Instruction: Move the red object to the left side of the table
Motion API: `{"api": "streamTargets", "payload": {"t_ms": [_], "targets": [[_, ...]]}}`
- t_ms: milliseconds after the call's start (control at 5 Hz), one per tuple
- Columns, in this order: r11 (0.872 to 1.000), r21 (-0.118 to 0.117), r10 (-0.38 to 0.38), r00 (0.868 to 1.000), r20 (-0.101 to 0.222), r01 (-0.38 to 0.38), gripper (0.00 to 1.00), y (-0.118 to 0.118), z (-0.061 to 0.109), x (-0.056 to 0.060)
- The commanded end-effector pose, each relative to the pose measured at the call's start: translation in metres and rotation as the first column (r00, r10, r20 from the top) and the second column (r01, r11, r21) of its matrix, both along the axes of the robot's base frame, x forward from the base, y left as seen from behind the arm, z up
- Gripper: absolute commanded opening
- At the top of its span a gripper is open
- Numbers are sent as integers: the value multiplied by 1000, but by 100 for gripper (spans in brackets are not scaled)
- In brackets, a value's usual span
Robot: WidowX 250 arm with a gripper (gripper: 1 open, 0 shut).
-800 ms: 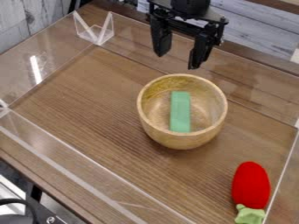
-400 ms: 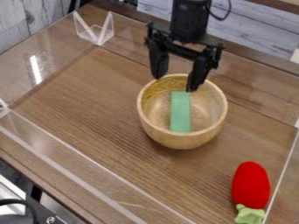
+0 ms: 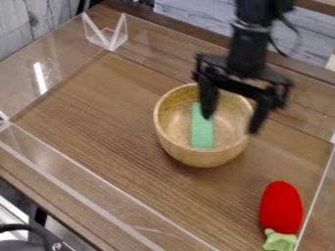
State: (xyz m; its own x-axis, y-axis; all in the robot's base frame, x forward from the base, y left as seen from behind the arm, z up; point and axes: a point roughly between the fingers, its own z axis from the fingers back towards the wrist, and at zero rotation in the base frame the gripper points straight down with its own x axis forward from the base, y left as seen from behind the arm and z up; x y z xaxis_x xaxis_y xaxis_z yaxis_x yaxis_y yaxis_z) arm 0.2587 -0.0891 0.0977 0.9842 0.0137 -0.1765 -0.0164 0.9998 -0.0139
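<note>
While round wooden bowl (image 3: 170, 135) holds green rectangular block (image 3: 202, 127) upright-looking in picture, black robot jaws (image 3: 236, 108) hang over bowl's far side, spread apart, blurred. Arm comes down from beyond bowl. Red strawberry-like soft toy (image 3: 280, 208), leafy green tip, on brown wood-grain desk (image 3: 92, 137), nearer camera than bowl, to its right.

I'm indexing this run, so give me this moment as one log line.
gripper: open, empty, above wooden bowl | red strawberry-like soft toy: on table, ungrasped | green rectangular block: in bowl
</note>
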Motion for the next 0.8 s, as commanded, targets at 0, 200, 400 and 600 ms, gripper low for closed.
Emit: {"api": "streamTargets", "payload": {"t_ms": [0, 200, 400, 600], "targets": [[1000, -30, -4, 999, 51, 5, 100, -38, 10, -5], [999, -47, 11, 999, 46, -9, 100, -63, -5, -12], [998, -58, 40, 999, 29, -39, 100, -66, -23, -17], [994, -61, 92, 996, 21, -91, 100, -66, -38, -20]]}}
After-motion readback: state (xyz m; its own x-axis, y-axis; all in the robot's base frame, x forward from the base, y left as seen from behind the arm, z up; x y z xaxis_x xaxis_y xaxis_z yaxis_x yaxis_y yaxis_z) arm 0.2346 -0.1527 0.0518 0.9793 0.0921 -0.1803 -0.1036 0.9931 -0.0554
